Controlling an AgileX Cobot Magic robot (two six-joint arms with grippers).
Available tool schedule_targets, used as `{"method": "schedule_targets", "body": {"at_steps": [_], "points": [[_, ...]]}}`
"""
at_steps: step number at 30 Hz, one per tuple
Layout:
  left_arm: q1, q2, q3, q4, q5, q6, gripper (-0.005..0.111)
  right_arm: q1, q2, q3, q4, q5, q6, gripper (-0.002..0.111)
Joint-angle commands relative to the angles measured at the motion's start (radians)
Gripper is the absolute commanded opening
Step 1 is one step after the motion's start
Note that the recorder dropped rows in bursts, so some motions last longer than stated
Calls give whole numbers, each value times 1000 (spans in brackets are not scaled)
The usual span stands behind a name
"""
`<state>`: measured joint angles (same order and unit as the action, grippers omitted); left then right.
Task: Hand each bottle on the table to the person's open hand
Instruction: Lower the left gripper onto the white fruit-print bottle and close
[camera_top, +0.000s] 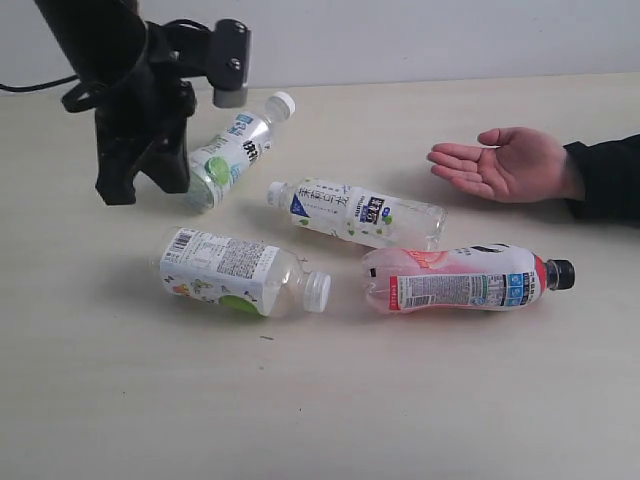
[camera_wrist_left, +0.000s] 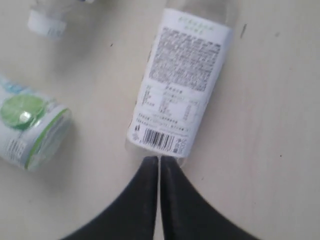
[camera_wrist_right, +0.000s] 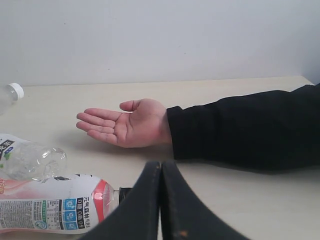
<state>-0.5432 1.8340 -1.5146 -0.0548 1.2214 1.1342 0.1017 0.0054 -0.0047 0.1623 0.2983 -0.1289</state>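
- Exterior view: 4 bottles, all lying on their sides on the table (camera_top: 450, 400). None is upright and none is in the open hand (camera_top: 505, 165), so by my read no handover is done yet.
- Count: 3 w/ white caps, i.e. far-left bottle (camera_top: 235, 150), middle bottle (camera_top: 355, 213) and near-left bottle (camera_top: 230, 272). 1 pink-red bottle (camera_top: 460, 280) w/ black cap. 1 hand, 2 grippers.
- Hand: palm up, resting on the table at far right, dark sleeve (camera_top: 610, 180) behind it. Prob. kept low & flat so a bottle can be set into it. Middle & pink-red bottles are nearest, both apart from it.
- Left wrist view: left gripper (camera_wrist_left: 159, 160) is closed, tips together, nothing btwn them. It hangs above the table and touches no bottle.
- The barcode end of a white label (camera_wrist_left: 182, 85) sits just beyond the tips. It looks like the near-left bottle's base end, so the arm is likely lining up on that one. Jaws must part first.
- Right wrist view: right gripper (camera_wrist_right: 160, 166) is closed too & empty. It points toward the hand, w/ the pink-red bottle's cap end near. Prob. parked.
- Bottles lie at mixed angles; can't tell if middle & pink-red touch. On their sides they may roll if nudged, so a grab across the body seems safest.
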Motion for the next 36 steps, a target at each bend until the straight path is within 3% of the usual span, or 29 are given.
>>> {"method": "schedule_targets", "body": {"at_steps": [1,7,15,18,36], "points": [[-75,7,2,-3,0,65,27,-8,-5,5,-2,-8,1,0],[-121,27,2,-1,0,103,67,-8,-5,5,-2,-8,1,0],[-121,120,2,-1,-63,74,72,-8,-5,5,-2,-8,1,0],[-121,166,2,-1,-81,14,89,-8,-5,5,-2,-8,1,0],[-121,316,2,45,-183,9,90,-8,-5,5,-2,-8,1,0]]}}
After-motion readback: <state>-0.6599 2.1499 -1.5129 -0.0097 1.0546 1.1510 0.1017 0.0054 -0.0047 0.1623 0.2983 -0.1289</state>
